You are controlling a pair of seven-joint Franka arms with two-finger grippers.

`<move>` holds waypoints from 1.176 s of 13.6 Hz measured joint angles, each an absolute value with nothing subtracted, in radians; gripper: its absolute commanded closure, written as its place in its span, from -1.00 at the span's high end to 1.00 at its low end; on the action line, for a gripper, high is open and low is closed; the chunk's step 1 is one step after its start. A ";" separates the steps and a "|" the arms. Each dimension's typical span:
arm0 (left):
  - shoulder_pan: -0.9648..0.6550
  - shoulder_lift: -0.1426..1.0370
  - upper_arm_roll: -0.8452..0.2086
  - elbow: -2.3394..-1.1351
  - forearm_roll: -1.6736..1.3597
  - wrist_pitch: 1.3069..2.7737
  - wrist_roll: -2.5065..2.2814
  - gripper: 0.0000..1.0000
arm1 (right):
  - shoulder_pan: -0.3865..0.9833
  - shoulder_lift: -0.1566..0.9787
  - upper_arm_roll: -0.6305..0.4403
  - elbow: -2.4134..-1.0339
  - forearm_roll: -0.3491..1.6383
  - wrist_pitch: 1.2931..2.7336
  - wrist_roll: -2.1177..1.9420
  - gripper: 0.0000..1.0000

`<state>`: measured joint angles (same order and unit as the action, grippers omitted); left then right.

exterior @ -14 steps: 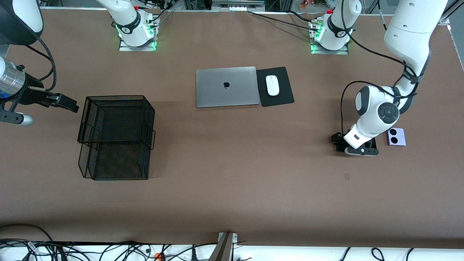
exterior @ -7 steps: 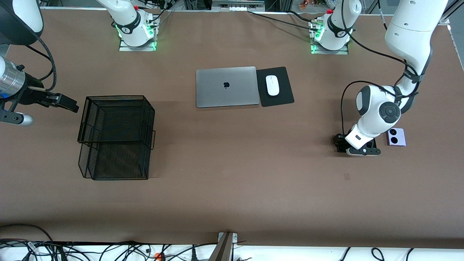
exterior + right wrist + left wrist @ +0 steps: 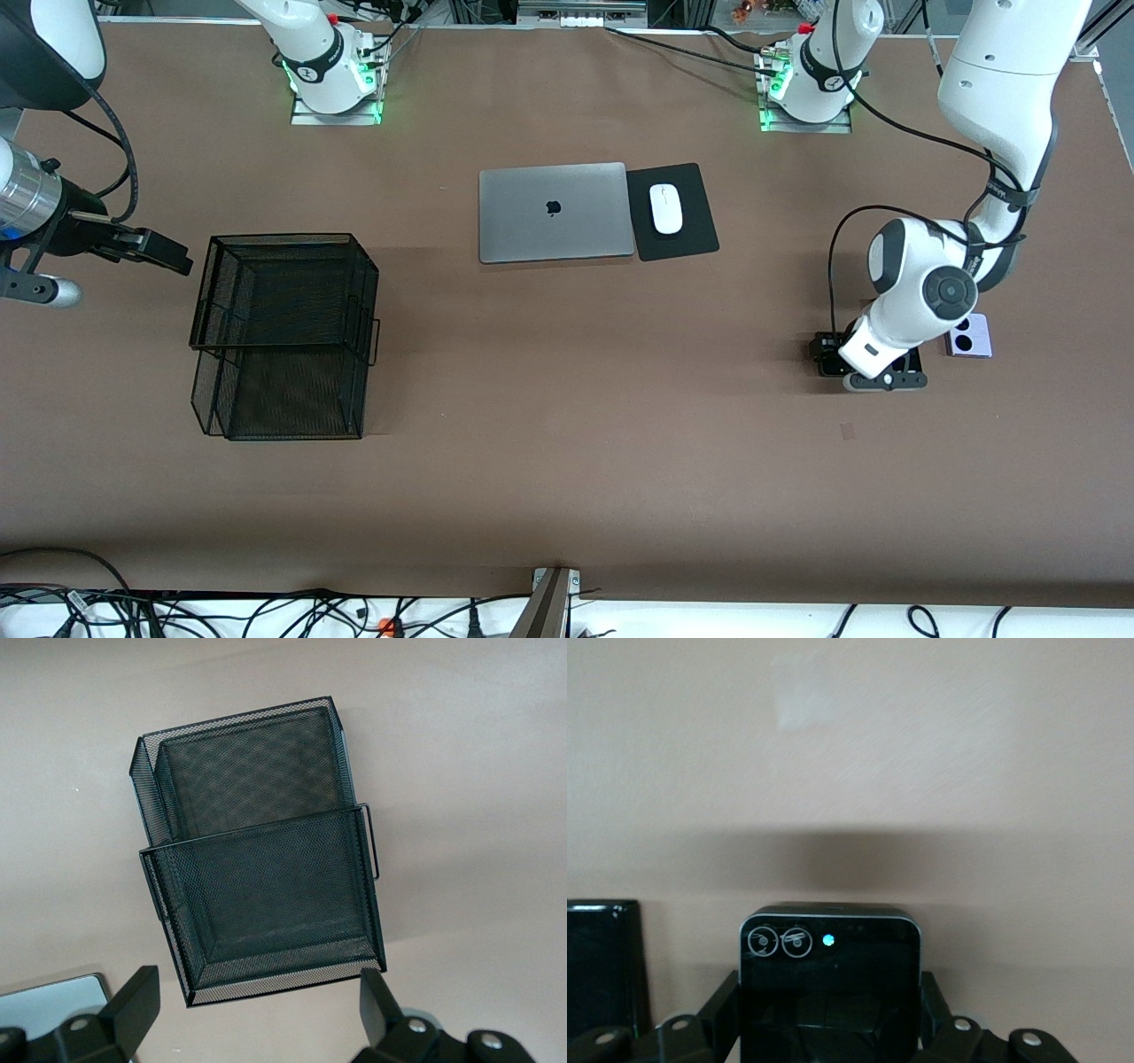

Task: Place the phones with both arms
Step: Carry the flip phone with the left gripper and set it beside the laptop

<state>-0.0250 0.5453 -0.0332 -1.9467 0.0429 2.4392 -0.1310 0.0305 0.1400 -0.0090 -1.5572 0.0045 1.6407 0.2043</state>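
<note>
Brown table [image 3: 567, 425]: left claw [image 3: 873, 363] pinches half-hidden black folded phone [image 3: 829, 983]; right claw [image 3: 252, 1010] waits spread over mesh tray [image 3: 257, 850]

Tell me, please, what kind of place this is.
Probably a robotics lab staged as an office desk: two arms bolted to the table, loose cables along its edge, and a laptop with mouse.

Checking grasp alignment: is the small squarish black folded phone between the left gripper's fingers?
Yes, the small squarish black folded phone sits between the left gripper's fingers.

Brown table [image 3: 567, 461], laptop [image 3: 555, 212], mousepad [image 3: 672, 212], mesh tray [image 3: 283, 332], phones [image 3: 968, 337]
</note>
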 measured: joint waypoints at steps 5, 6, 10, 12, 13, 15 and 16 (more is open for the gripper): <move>-0.153 0.548 -0.040 -1.817 0.043 2.313 -0.293 -1.00 | 0.030 0.140 -0.009 -1.557 0.005 1.641 0.204 1.00; -0.195 0.550 -0.042 -1.806 0.043 2.298 -0.340 -1.00 | 0.031 0.140 -0.009 -1.557 0.005 1.641 0.204 1.00; -0.387 0.577 -0.044 -1.723 0.043 2.255 -0.586 -1.00 | 0.031 0.140 -0.009 -1.557 0.005 1.641 0.204 1.00; -0.467 0.622 -0.044 -1.656 0.043 2.243 -0.680 -1.00 | 0.030 0.140 -0.009 -1.557 0.005 1.641 0.204 1.00; -0.503 0.653 -0.044 -1.616 0.043 2.241 -0.729 -1.00 | 0.030 0.140 -0.009 -1.557 0.005 1.641 0.204 1.00; -0.566 0.725 -0.044 -1.533 0.043 2.241 -0.798 -1.00 | 0.030 0.140 -0.009 -1.557 0.005 1.641 0.204 1.00; -0.589 0.759 -0.043 -1.492 0.043 2.241 -0.813 -1.00 | 0.030 0.140 -0.009 -1.557 0.005 1.641 0.204 1.00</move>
